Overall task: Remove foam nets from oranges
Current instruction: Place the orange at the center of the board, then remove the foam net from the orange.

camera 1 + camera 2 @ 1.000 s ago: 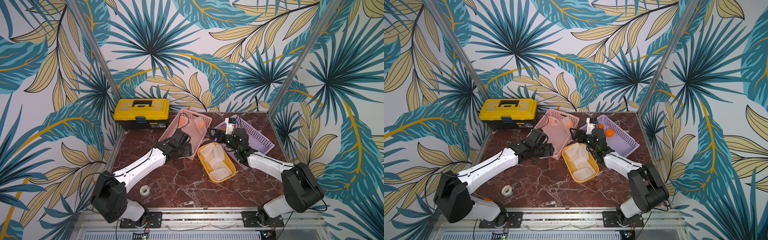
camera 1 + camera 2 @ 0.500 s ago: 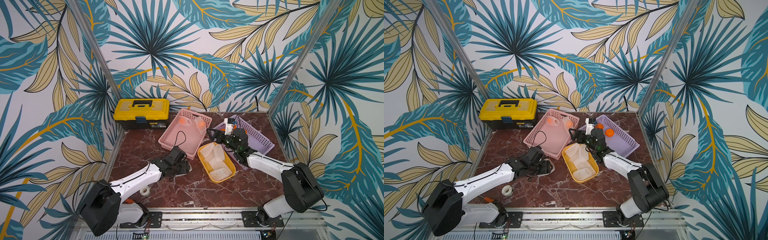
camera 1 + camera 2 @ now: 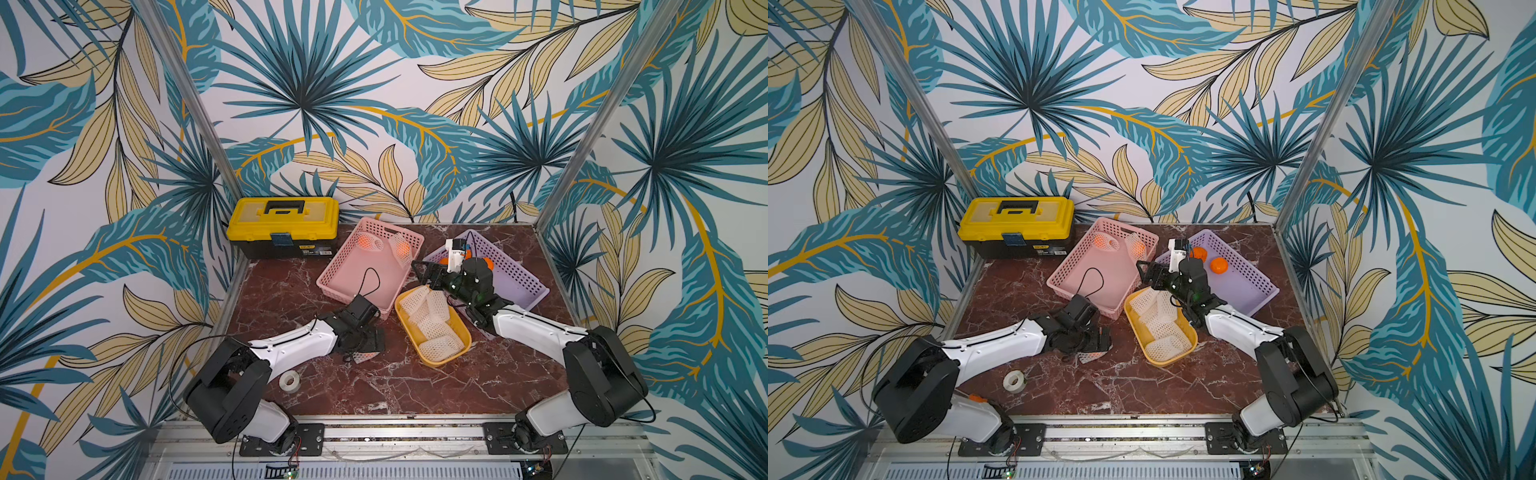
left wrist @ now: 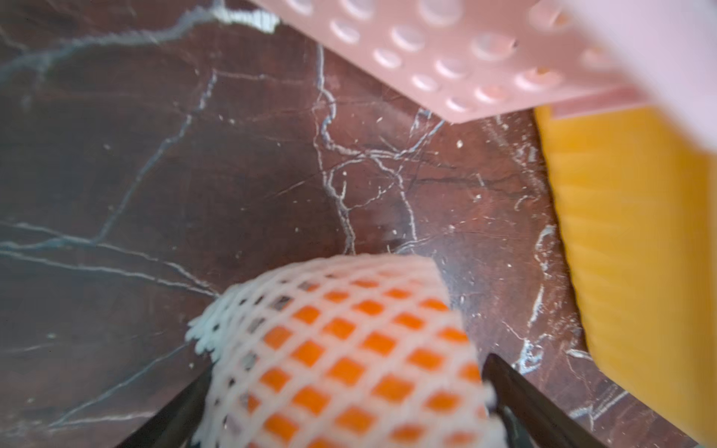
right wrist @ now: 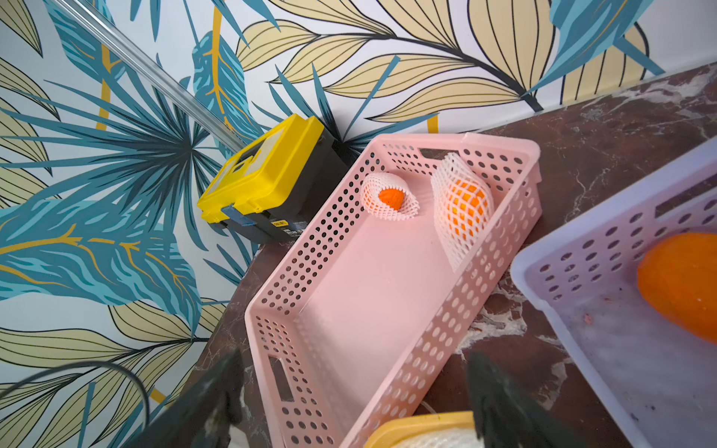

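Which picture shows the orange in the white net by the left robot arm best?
The left wrist view. There the netted orange looks big, orange squares showing through the net, a jaw on each side. In both top views only a small bit peeks from under the left gripper. The right wrist view misses it.

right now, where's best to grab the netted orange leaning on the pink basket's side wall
I'd pinch the empty tail of its foam net, coming down through the open top of the pink basket. The orange sits toward the basket's back end, leaving the tail flat and loose, and the walls block side approaches.
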You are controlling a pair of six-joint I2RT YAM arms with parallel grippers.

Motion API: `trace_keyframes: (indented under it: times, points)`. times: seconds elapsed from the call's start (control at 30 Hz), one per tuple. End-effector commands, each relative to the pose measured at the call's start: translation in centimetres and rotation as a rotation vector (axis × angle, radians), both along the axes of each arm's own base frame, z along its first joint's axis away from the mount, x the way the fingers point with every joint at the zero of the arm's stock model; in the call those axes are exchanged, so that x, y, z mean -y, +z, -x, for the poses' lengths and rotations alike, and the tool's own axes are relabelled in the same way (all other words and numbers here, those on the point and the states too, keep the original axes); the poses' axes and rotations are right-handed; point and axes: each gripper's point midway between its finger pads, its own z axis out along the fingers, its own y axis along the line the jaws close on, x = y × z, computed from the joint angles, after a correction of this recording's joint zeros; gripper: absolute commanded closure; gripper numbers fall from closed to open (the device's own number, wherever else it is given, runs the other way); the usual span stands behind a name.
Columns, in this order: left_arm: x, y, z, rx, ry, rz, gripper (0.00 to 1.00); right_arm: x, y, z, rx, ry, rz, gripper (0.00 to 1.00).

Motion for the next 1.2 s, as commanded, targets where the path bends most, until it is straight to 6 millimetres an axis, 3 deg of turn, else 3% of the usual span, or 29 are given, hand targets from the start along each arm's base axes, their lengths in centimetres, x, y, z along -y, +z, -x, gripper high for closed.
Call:
trace_keyframes:
  times: [0.0, 0.17, 0.3, 0.4, 0.67, 0.77, 0.9, 1.17]
  points:
    - [0.2, 2.7, -0.6, 0.039, 0.009, 0.011, 0.00, 0.4, 1.1, 1.6, 0.013, -0.006, 0.023, 0.09]
    - [-1.0, 4.3, -0.6, 0.025, 0.113, 0.029, 0.00, 0.3, 0.7, 4.6, -0.043, 0.009, 0.056, 0.09]
    - [0.3, 4.9, -0.6, -0.002, 0.103, 0.101, 0.00, 0.4, -0.1, 6.4, -0.094, 0.010, 0.051, 0.09]
    - [0.2, 5.6, -0.8, 0.021, 0.120, 0.119, 0.00, 0.2, -0.4, 7.7, -0.122, 0.024, 0.067, 0.10]
    - [-3.3, 7.6, -0.6, 0.041, 0.309, 0.221, 0.00, -1.3, -2.2, 11.5, -0.213, 0.117, 0.149, 0.10]
    - [-4.6, 7.1, 0.1, 0.024, 0.404, 0.251, 0.01, -1.8, -2.6, 12.3, -0.231, 0.132, 0.162, 0.11]
    - [-4.4, 6.0, 1.0, -0.001, 0.499, 0.377, 0.00, -3.3, -3.1, 13.1, -0.262, 0.186, 0.192, 0.14]
    - [-4.5, 4.9, -0.3, 0.110, 0.628, 0.600, 0.00, -6.8, -5.5, 14.1, -0.339, 0.271, 0.258, 0.29]
